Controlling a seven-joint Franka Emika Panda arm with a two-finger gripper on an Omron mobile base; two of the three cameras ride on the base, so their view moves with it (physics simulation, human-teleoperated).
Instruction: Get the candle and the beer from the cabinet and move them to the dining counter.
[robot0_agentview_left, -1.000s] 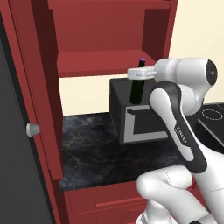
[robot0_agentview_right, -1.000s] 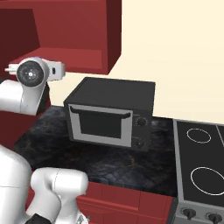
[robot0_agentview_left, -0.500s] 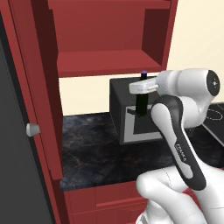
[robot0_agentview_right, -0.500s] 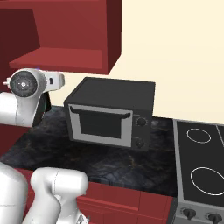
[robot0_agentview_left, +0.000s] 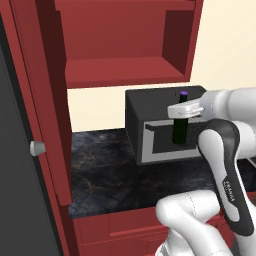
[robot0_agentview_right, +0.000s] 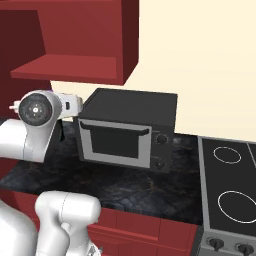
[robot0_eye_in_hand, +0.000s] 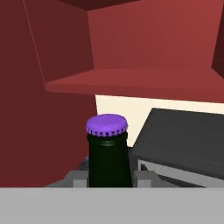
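Bottle (robot0_agentview_left: 180, 125), dark glass with a purple cap, held upright in the air before the black oven (robot0_agentview_left: 160, 127), below the cabinet (robot0_agentview_left: 125, 70) shelf. Gripper (robot0_agentview_left: 184, 111) is closed partway round its neck, fingers (robot0_eye_in_hand: 78, 180) at either side. Glass is probably stiff, smooth, breakable and bottom-heavy; a grip below the cap looks soundest. Lower body is cut off in the hand view; the candle's place cannot be told.

Two base views from behind, sharing the oven (robot0_agentview_left: 165, 125) and cabinet (robot0_agentview_right: 85, 45); hand view close behind the beer (robot0_eye_in_hand: 107, 153).
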